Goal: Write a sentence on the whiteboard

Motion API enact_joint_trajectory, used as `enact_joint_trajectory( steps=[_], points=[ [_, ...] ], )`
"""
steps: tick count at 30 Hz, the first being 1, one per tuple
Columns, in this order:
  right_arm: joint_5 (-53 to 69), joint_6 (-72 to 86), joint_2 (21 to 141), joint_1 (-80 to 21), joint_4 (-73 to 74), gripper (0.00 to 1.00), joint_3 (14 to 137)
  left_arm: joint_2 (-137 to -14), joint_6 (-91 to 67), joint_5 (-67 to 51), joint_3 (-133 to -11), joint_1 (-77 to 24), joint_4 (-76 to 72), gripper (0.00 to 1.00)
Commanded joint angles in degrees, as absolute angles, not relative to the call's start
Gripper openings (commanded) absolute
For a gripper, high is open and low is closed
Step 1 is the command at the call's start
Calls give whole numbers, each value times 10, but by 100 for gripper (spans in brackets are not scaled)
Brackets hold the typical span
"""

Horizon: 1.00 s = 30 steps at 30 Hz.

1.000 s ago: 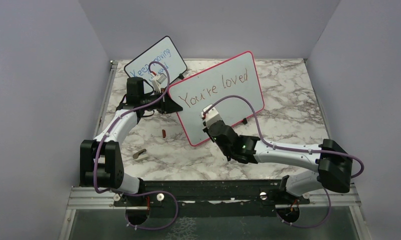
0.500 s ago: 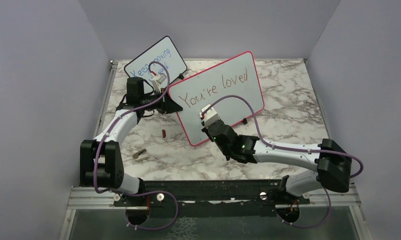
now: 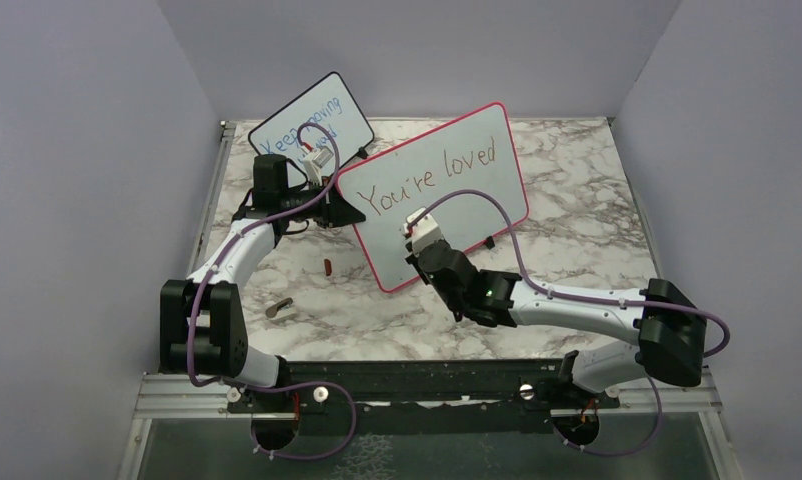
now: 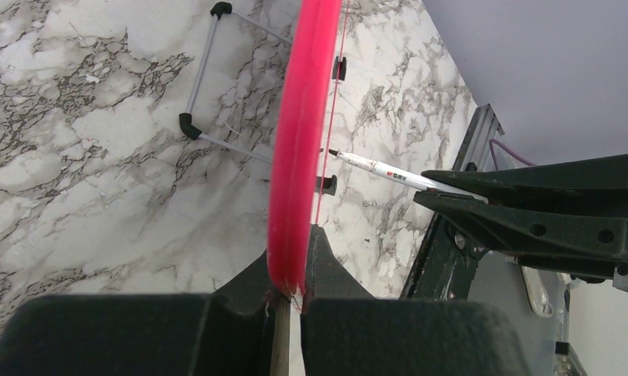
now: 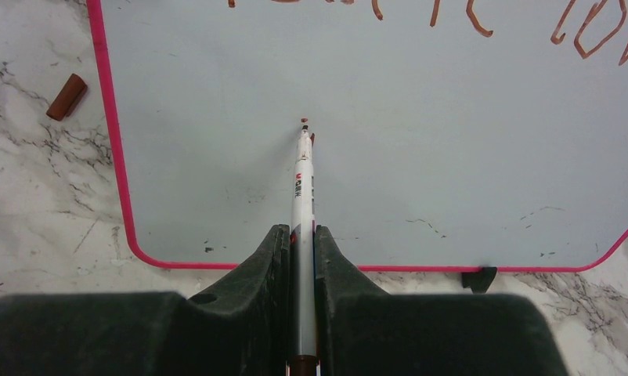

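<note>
We find the whiteboard [image 3: 377, 245] standing mid-bench [image 3: 577, 200], its left edge clamped in the left gripper's [image 4: 294, 262] jaws. The right gripper's [image 5: 301, 235] jaws are clamped on a marker [image 5: 303, 184], its tip at the board face below the sentence [image 3: 472, 158], which so far reads "You're loved".

White arm links [image 3: 577, 312], black joints and jaws, purple cables [image 3: 467, 193].

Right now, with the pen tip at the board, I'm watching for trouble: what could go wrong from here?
The left fingers pinch only the whiteboard's pink edge, so marker pressure might pivot or tip it. The marker sticks far out of the right fingers and may slip or skew mid-stroke. The right arm's purple cable loops in front of the sentence in the top view and might smear it.
</note>
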<state>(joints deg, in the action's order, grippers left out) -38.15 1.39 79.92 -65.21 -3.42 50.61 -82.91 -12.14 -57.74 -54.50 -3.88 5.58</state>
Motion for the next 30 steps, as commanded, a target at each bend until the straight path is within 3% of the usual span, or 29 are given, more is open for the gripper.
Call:
enact_joint_trajectory(
  steps=[1, 30],
  points=[
    [-394, 34, 791, -656, -22, 0, 500, -825, -117, -512, -536, -32, 79, 0],
    [-412, 20, 824, -656, -57, 1, 504, -826, -115, -515, -537, -33, 81, 0]
  ],
)
